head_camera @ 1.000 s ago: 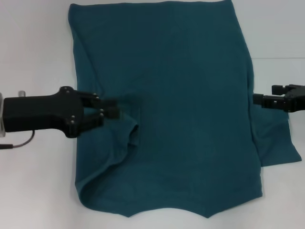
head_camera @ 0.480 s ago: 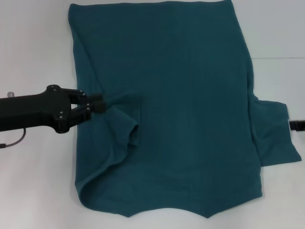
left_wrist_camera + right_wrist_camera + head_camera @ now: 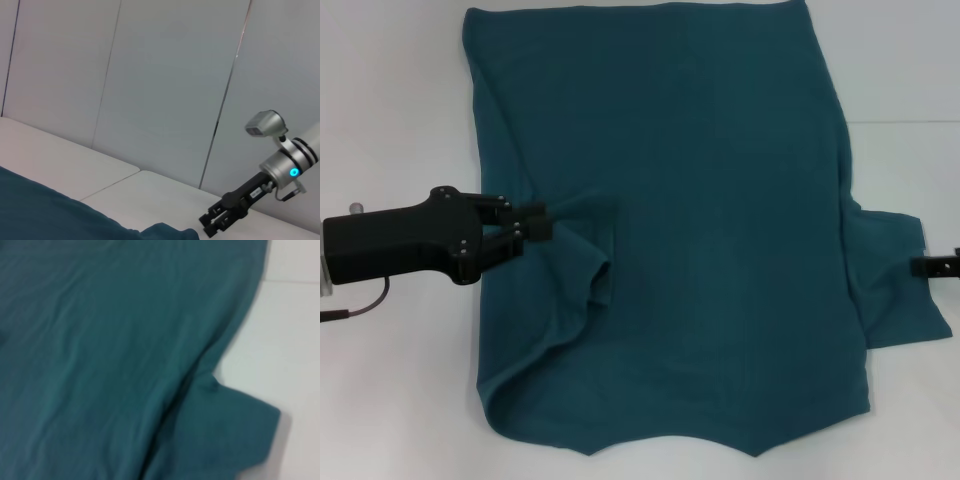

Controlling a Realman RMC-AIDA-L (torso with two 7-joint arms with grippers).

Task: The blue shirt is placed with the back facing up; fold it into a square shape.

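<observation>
The blue shirt (image 3: 700, 200) lies spread on the white table, plain side up. Its left sleeve (image 3: 575, 270) is folded inward onto the body, with a raised crease running from the fold toward my left gripper (image 3: 542, 222). That gripper hovers at the shirt's left edge, nearly closed, its fingertips right at the crease. The right sleeve (image 3: 895, 280) lies flat, sticking out sideways. My right gripper (image 3: 932, 266) shows only as a tip at the frame's right edge, beside that sleeve. In the left wrist view the right gripper (image 3: 209, 226) hangs just past the shirt's (image 3: 40, 210) far edge. The right wrist view looks down on the shirt (image 3: 100, 340) and the right sleeve (image 3: 235, 435).
The white table (image 3: 390, 120) surrounds the shirt, with a seam line (image 3: 905, 122) on the right. A cable (image 3: 355, 305) trails from the left arm. Pale wall panels (image 3: 150, 75) stand behind the table.
The right gripper has pulled back rightward off the right sleeve, almost out of view. The left gripper drew back left along the crease, then edged right again. The folded sleeve stays in place.
</observation>
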